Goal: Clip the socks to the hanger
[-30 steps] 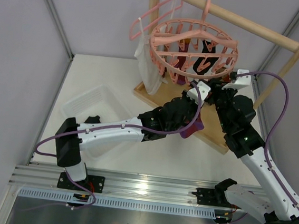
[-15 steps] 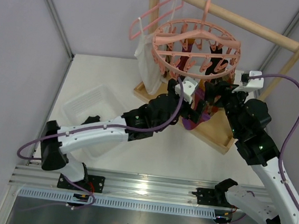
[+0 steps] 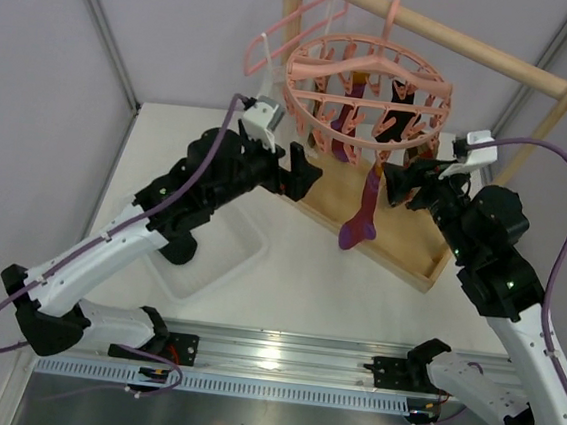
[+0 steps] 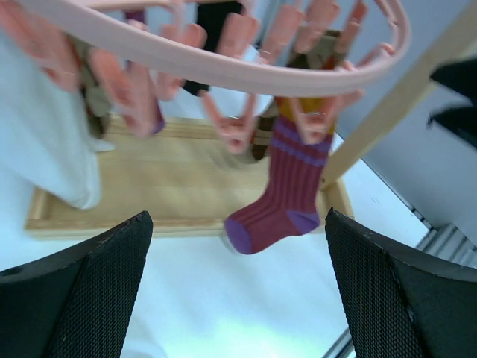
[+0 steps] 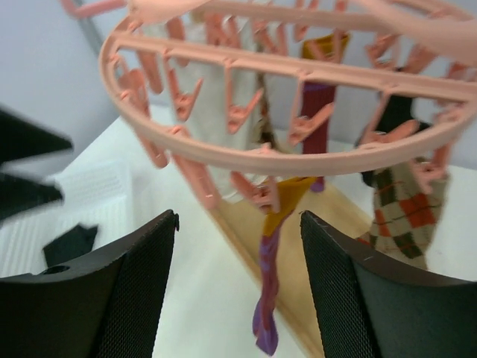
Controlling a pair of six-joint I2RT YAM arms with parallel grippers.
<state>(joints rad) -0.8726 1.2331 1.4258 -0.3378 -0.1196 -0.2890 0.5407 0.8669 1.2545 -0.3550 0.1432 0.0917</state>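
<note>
The round pink hanger (image 3: 371,85) hangs from a wooden rail, with socks clipped under it. A maroon sock (image 3: 364,212) with a purple toe and mustard cuff dangles from a front clip, free of both grippers. My left gripper (image 3: 306,169) is open and empty, left of that sock; its wrist view shows the maroon sock (image 4: 279,198) ahead, beyond the fingers. To the sock's right, my right gripper (image 3: 394,186) is open and empty too, facing the same sock (image 5: 268,298). A tan argyle sock (image 5: 402,209) hangs further back, and a black sock (image 5: 67,242) lies in the tray.
A wooden base board (image 3: 401,239) lies under the rack, with a slanted post (image 3: 543,127) at the right. A white camisole (image 4: 45,149) hangs at the hanger's left. A clear plastic tray (image 3: 229,258) sits under my left arm.
My left gripper opened, let go of the maroon sock and drew back to the upper left. The sock now hangs from a clip. My right gripper has stayed beside the hanger.
</note>
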